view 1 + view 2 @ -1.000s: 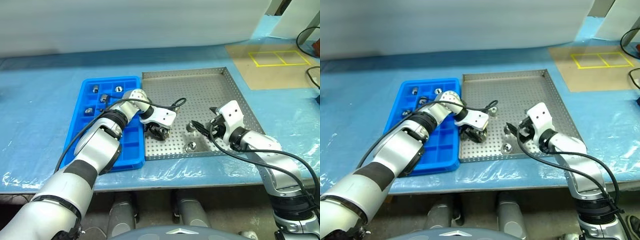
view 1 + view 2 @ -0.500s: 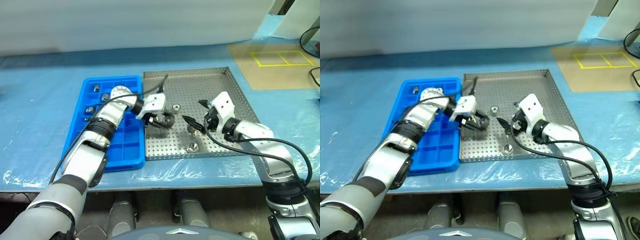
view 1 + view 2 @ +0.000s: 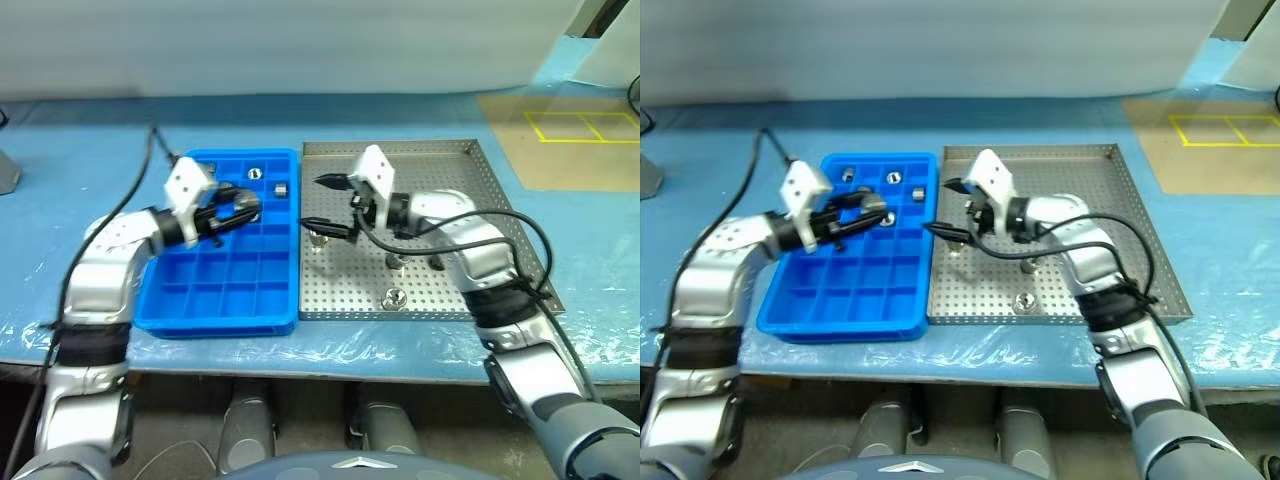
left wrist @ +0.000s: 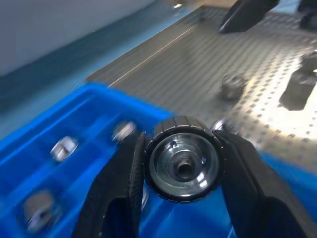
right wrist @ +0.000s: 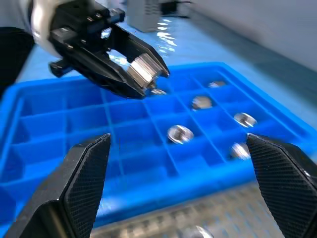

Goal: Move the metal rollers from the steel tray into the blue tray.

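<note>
My left gripper point(image 3: 243, 208) is shut on a metal roller point(image 4: 182, 159), a shiny short cylinder with a dark centre hole, and holds it above the far part of the blue tray point(image 3: 220, 295). Several rollers point(image 5: 180, 134) lie in the blue tray's far compartments. My right gripper point(image 3: 321, 204) stands open over the left side of the steel tray point(image 3: 450, 172), pointing toward the blue tray, with nothing between its fingers point(image 5: 84, 183). More rollers point(image 3: 394, 297) rest on the steel tray's perforated floor.
Both trays sit side by side on a table covered in blue sheeting point(image 3: 80, 160). A brown board with yellow tape squares point(image 3: 585, 128) lies at the far right. A black cable runs along the left arm toward the front left.
My left gripper has carried the roller leftward from the steel tray to above the blue tray. My right gripper has swung left across the steel tray, still open. The camera view has shifted too.
</note>
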